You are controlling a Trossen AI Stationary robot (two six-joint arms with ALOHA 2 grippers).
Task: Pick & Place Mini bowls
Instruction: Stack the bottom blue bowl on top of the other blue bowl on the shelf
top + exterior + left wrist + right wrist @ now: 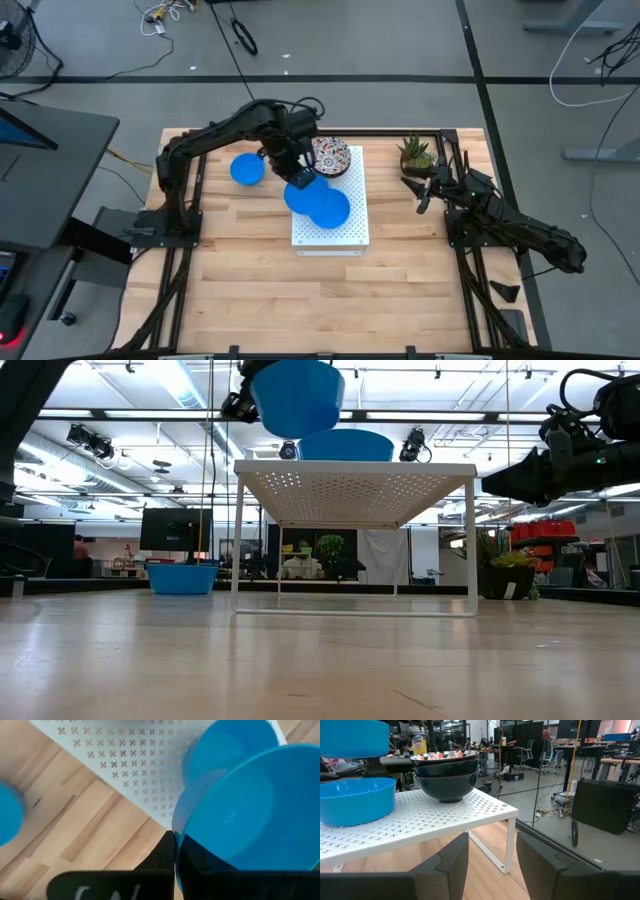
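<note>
Left gripper: clamped on the rim of a blue bowl, held above the white perforated board, just over a second blue bowl resting there. Right gripper: open, waiting beside the board. Placing step, by your view: lower the carried bowl squarely, then release; a third blue bowl sits on the table.

Mini bowls – plain bright blue; those stacked on the board show red-and-dark floral insides, dark outsides. Board – white, cross-perforated.
</note>
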